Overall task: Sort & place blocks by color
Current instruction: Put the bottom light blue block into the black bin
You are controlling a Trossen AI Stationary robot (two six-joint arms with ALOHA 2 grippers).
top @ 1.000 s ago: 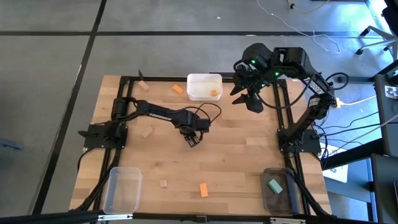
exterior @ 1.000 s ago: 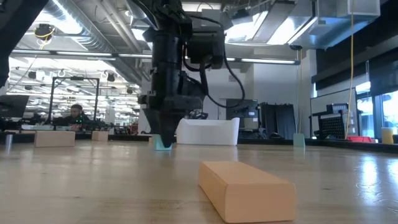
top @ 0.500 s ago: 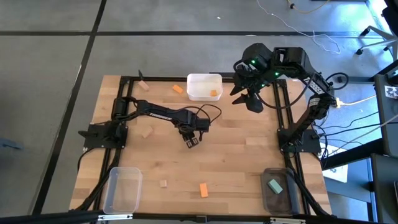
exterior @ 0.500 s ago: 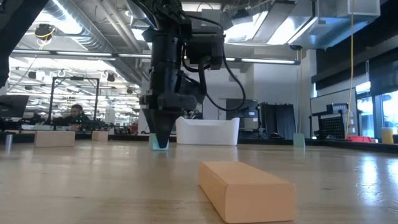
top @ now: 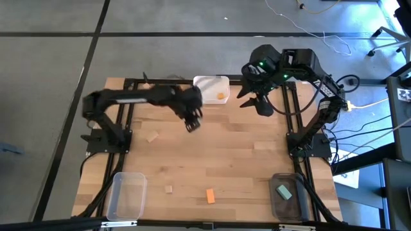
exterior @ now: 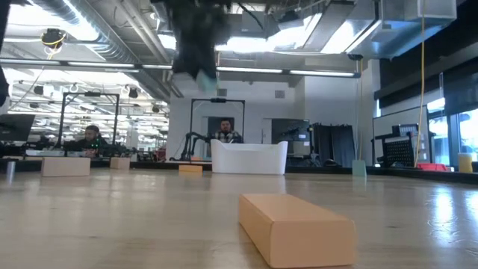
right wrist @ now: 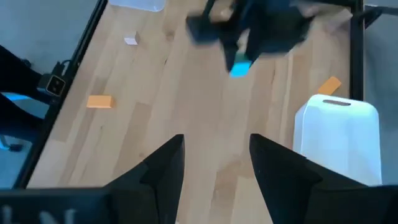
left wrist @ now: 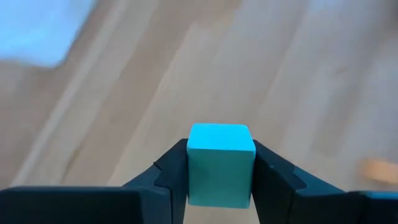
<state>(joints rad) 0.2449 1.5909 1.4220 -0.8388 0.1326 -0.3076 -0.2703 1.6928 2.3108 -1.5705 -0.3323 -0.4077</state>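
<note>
A teal cube (left wrist: 221,163) sits between the fingers of my left gripper (top: 191,122), high above the middle of the table; the low view shows it (exterior: 205,75) well off the wood. An orange block (top: 210,196), a small tan block (top: 169,188) and a larger tan block (top: 151,136) lie flat on the tabletop. Another orange block (top: 221,96) rests in the white bin (top: 207,83). A teal block (top: 284,191) lies in the dark bin (top: 290,204). My right gripper (right wrist: 214,168) hangs open over the far side, just right of the white bin, touching nothing. My left gripper pinches the teal cube by two opposite side faces (left wrist: 191,171) between its two fingers. The cube's far face reaches past the fingertips. The fingers slant downward from above. The cube is lifted clear of the table and sits square in the hold.
A clear bin (top: 126,196) stands at the near left corner. Black frame rails (top: 292,115) run along the table's left and right sides. A long orange bar (exterior: 295,228) lies close to the low camera. Bare wood spans the table's middle.
My left gripper has risen steeply off the tabletop with the teal cube, its arm swinging up. The cube, which stood on the wood a second ago, now hangs clear. My right arm has stayed in place.
</note>
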